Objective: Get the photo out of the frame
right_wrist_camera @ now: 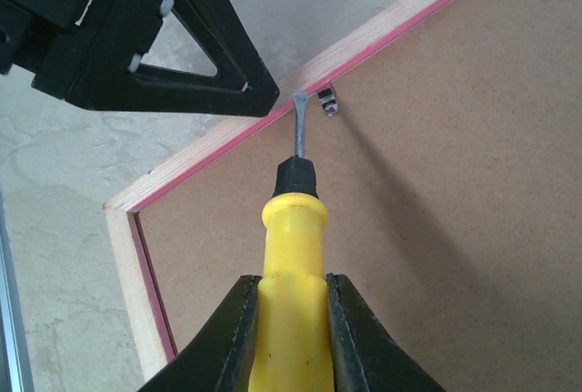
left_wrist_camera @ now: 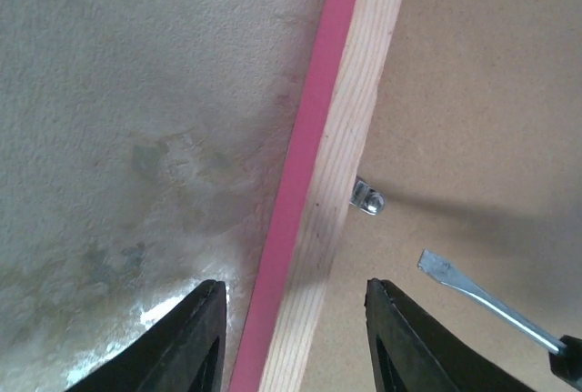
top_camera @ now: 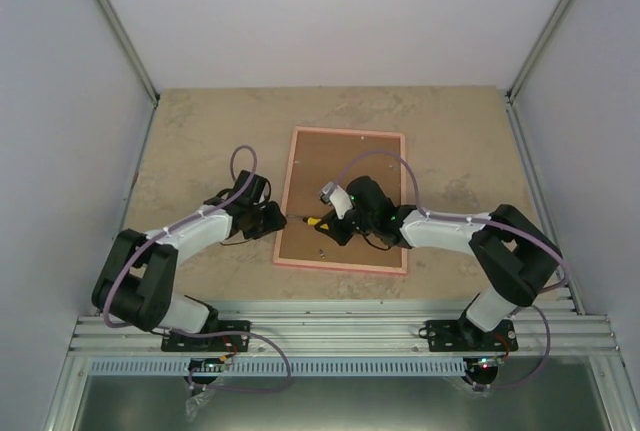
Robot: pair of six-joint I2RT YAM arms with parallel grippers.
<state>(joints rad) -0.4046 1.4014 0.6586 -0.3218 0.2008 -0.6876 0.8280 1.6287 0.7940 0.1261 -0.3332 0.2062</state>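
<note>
- One frame (top_camera: 345,132), pink-edged, lies back-up near the middle of the desk (top_camera: 200,131). Its brown back board (top_camera: 335,166) faces the top camera.
- The photo cannot be seen in any view, as the back board fills the frame's opening.
- One screwdriver (right_wrist_camera: 293,228) is present, with a yellow handle, a black collar and a flat blade.
- One metal tab (left_wrist_camera: 366,197) shows in the wrist views, on the back board against the inner edge of the frame's left rail.
- Left claw (left_wrist_camera: 296,290): jaws apart, straddling that left rail, with one finger over the desk and one over the back board. Contact with the rail cannot be told.
- Right claw (right_wrist_camera: 293,285): jaws closed on the screwdriver's yellow handle, over the lower left part of the back board.
- The blade tip points toward the left rail and sits just beside the metal tab. Whether they touch cannot be told.
</note>
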